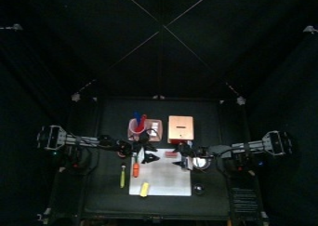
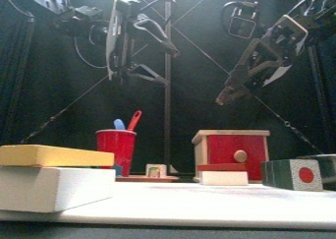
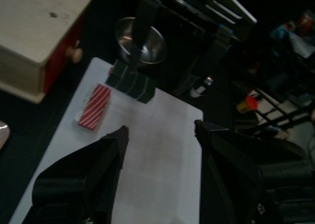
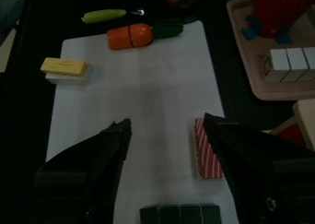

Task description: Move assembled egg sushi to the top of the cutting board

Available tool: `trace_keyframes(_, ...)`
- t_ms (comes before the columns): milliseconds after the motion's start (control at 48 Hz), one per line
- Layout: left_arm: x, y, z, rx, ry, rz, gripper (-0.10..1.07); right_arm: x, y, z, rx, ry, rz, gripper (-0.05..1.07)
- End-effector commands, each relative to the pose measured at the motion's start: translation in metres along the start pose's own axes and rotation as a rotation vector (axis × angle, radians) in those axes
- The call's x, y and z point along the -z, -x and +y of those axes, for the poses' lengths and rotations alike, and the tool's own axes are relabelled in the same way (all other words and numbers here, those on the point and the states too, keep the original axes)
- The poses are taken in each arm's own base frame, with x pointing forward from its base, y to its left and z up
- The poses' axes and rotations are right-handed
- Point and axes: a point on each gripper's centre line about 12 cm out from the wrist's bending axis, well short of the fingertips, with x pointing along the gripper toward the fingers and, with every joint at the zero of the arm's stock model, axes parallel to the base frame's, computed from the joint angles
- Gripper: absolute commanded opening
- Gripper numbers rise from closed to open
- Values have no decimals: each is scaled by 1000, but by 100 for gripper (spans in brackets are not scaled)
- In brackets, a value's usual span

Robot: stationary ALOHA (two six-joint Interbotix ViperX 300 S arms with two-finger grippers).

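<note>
Black curtains pen in a small black desk [image 1: 106,127], with the white cutting board [image 4: 135,117] lying on its near half. From high above, everything on the desk is tiny and hard to tell apart. The level front view cuts the egg sushi [image 2: 55,155] off at the left edge; there it appears large, a yellow slab on a white block. A red cup [image 2: 116,149] and a red-fronted wooden box [image 2: 231,149] stand farther back, hiding what lies behind them.

In the right wrist view the egg sushi [image 4: 64,69] sits at one long edge of the cutting board, with an orange piece [image 4: 128,36] at the board's far end and a yellow-green stick [image 4: 105,15] beyond it. A red-and-white striped piece [image 4: 209,147] and a dark green block [image 4: 180,214] lie on the board close to the right pincer [image 4: 167,135].

Both pincers hang high above the desk. The left pincer [image 3: 160,140] is released, jaws wide apart, with nothing between them. The right pincer's jaws also stand apart and empty; the egg sushi lies well apart from both.
</note>
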Motion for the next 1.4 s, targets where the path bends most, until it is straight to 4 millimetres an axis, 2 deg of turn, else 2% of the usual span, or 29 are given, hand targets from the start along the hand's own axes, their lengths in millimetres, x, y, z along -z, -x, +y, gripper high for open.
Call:
trace_keyframes(0,-9,2,-3,79,-76,-4,93,-7,3,0,1,-5,-28,94)
trace_keyframes(146,-15,3,0,129,-257,34,93,-9,3,0,0,-12,-31,94)
trace_keyframes(333,-17,8,25,76,-146,51,93,-8,3,0,1,-45,-29,94)
trace_keyframes(417,-10,7,32,74,-241,110,93,-9,3,0,1,-49,-31,94)
trace_keyframes(479,-12,4,33,74,-293,133,93,-10,3,0,1,-52,-32,94)
trace_keyframes(583,-16,1,31,80,-273,144,93,-10,2,0,1,-57,-29,94)
trace_keyframes(792,-6,1,35,62,-309,234,93,-9,2,0,2,-83,-26,94)
trace_keyframes(1000,-18,6,28,54,-352,316,93,-9,0,0,2,-89,-23,94)
trace_keyframes(1167,-15,5,36,1,-367,374,93,-8,-3,0,4,-87,-14,94)
trace_keyframes(1271,-12,3,38,-5,-335,379,93,-7,-4,-1,6,-87,-10,94)
trace_keyframes(1375,-7,0,35,-2,-233,360,92,-7,-5,-1,6,-90,-7,94)
